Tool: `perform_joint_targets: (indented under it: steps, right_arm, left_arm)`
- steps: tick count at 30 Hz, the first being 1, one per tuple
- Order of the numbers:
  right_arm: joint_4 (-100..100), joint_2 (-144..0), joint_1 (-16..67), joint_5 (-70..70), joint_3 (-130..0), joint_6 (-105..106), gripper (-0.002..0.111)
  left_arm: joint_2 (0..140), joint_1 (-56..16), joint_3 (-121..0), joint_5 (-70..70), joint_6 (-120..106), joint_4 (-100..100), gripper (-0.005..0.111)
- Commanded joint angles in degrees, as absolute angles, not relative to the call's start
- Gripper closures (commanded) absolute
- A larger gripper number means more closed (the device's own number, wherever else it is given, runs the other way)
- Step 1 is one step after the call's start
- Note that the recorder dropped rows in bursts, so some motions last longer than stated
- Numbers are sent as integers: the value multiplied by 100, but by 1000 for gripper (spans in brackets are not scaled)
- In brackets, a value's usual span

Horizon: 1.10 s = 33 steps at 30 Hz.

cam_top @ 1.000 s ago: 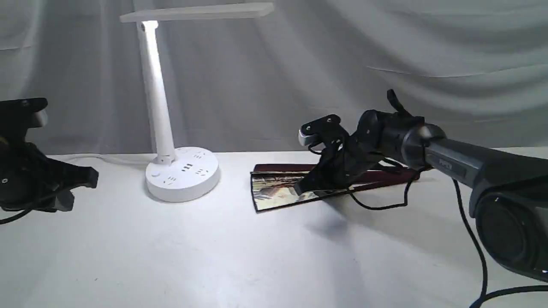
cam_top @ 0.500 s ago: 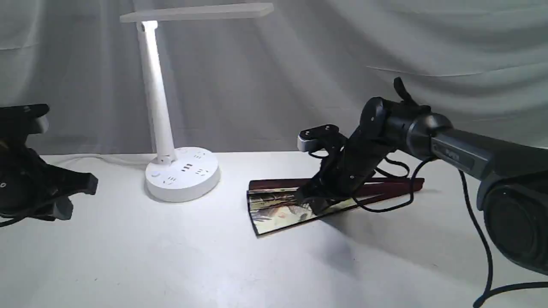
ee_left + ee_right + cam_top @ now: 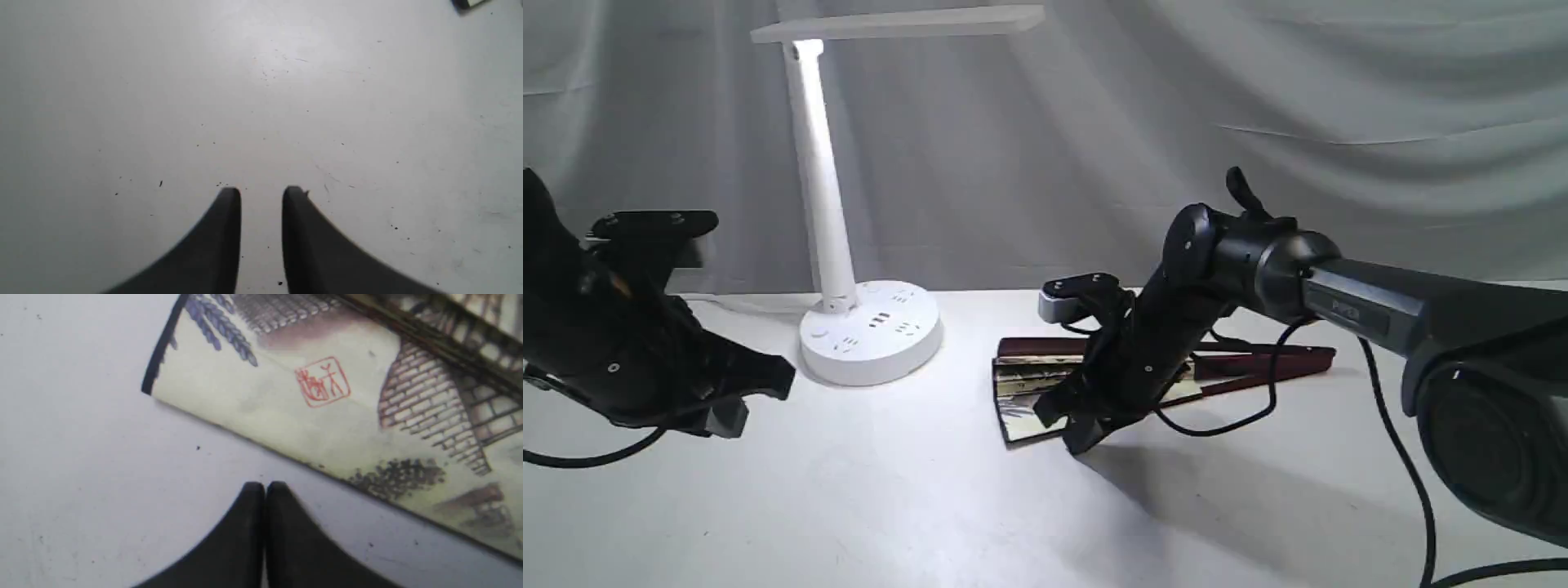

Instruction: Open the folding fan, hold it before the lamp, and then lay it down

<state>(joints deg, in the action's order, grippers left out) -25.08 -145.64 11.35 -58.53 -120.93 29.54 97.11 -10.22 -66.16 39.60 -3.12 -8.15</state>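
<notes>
Folding fan (image 3: 327, 416) just beyond the right gripper (image 3: 264, 486); jaws pressed fully together, nothing between them, tips low at the table (image 3: 931, 506) beside the leaf's near edge, not on it; barely spread, lying flat, near the lamp (image 3: 870, 331) base but apart from it; left gripper (image 3: 261, 192) partly parted, empty, over bare table, well apart from the fan. Probably best, for opening: part the right jaws first; take the maroon outer rib, not the paper; pin the opposite rib with the left; sweep slowly about the pivot; spare the pleats.
</notes>
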Motion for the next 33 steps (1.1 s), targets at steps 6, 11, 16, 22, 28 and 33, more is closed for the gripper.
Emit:
perform_joint_targets:
  steps: [6, 11, 16, 22, 28, 33]
  right_arm:
    - [-2220, -14037, 741, -5764, -12002, 3019, 104]
    - [-2248, -13904, 192, -5566, -12011, 2951, 87]
    - [-2303, -13896, -381, -4902, -12011, 2255, 78]
    - [-2303, -13971, -818, -4010, -12011, 1635, 79]
    - [-2285, -14318, -945, -4012, -12011, 1317, 83]
    - [-2159, -14359, -945, -4306, -12011, 1307, 88]
  left_arm:
    - [9698, -1061, -6663, 3949, -317, -718, 89]
    - [9698, -1061, -6663, 3885, -318, -718, 89]
    - [9698, -1061, -6663, 3885, -318, -718, 89]
    - [9698, -1061, -6663, 3872, -315, -718, 89]
    - [9698, -1061, -6663, 3800, -304, -718, 89]
    - [9698, -1061, -6663, 3793, -304, -718, 89]
